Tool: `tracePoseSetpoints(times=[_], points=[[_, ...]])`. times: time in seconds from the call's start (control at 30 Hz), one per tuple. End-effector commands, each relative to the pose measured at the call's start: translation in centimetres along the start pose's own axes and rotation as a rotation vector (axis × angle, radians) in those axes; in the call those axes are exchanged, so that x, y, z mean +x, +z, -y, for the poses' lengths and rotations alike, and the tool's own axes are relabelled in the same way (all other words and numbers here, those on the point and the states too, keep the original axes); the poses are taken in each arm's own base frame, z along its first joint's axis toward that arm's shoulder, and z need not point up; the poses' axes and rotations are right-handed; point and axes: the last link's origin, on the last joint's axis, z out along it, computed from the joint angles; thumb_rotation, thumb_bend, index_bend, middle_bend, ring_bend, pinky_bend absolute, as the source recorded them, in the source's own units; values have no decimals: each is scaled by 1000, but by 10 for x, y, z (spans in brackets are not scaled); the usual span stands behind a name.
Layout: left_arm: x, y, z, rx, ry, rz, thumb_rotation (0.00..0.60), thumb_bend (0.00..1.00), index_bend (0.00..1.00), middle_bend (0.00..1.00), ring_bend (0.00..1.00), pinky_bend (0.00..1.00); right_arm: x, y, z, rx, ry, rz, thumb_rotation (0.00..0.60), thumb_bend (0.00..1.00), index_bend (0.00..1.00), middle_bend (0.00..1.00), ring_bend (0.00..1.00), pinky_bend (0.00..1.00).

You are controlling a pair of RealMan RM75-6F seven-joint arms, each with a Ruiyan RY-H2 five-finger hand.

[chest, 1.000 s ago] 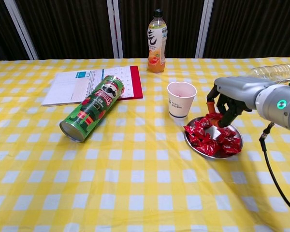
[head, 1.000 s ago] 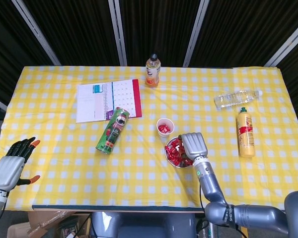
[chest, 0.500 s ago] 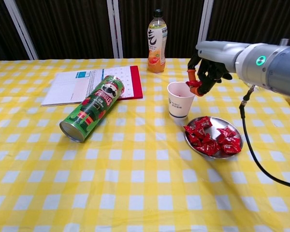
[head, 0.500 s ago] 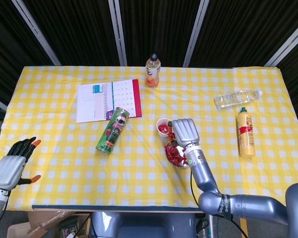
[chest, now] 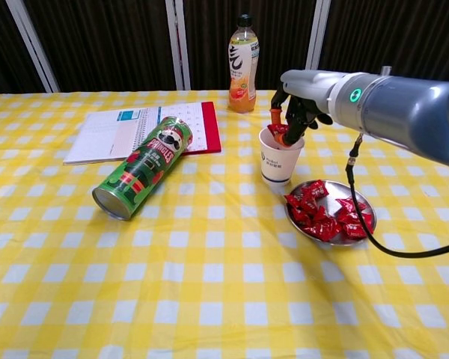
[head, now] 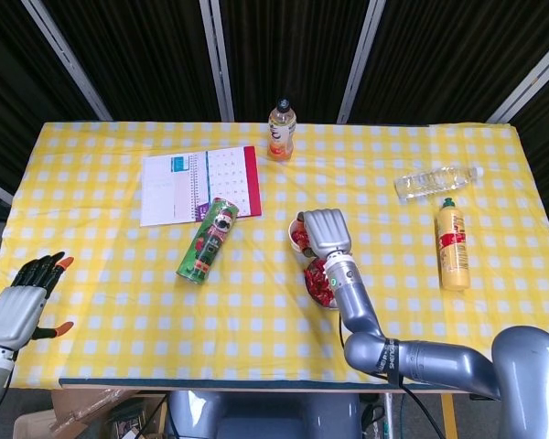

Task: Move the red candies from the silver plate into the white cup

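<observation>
The white cup (chest: 279, 158) stands mid-table, with the silver plate (chest: 337, 197) just right of it. A heap of red candies (chest: 323, 217) lies on the plate. My right hand (chest: 298, 103) hovers over the cup's mouth, fingertips pointing down, pinching a red candy (chest: 278, 132) at the rim. In the head view the right hand (head: 325, 230) covers most of the cup (head: 296, 236), and the candies (head: 319, 279) show below it. My left hand (head: 18, 306) hovers over the table's near left edge, fingers spread and holding nothing.
A green Pringles can (chest: 142, 168) lies on its side left of the cup. An open notebook (chest: 142, 129) and an orange drink bottle (chest: 243, 63) are behind. A water bottle (head: 436, 181) and a yellow bottle (head: 452, 244) lie at the right.
My right hand lifted off the plate with a red candy and moved left to the cup, then lowered its fingertips to the cup's mouth. The left hand stayed still.
</observation>
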Motion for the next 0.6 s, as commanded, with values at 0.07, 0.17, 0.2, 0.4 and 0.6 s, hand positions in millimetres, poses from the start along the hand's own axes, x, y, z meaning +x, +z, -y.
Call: tracePoseSetpoints(times=[0.07,0.17,0.2,0.4,0.6], points=[[0,0,0,3,-4,3,600,28,0,0,0,0,1,2,3,4,-10,-8,600,440,411,738,781,831],[1,0,0,2,-4,3,600,28,0,0,0,0,2,2,4,4,-11,-14,600,428,409,738,781,831],[1,-1,0,3,-4,3,600,28,0,0,0,0,2,1,4,4,-11,-16,600,428,408,738,781,831],[1,-2,0,0,-8,4,600,28,0,0,0,0,6,-8,3,4,-23,-27,600,394,395,738,781,831],[2,-4,0,-8,-15,1,600,28,0,0,0,0,8,-5,3,1,-46,-61,600,390,395,738,778,831]])
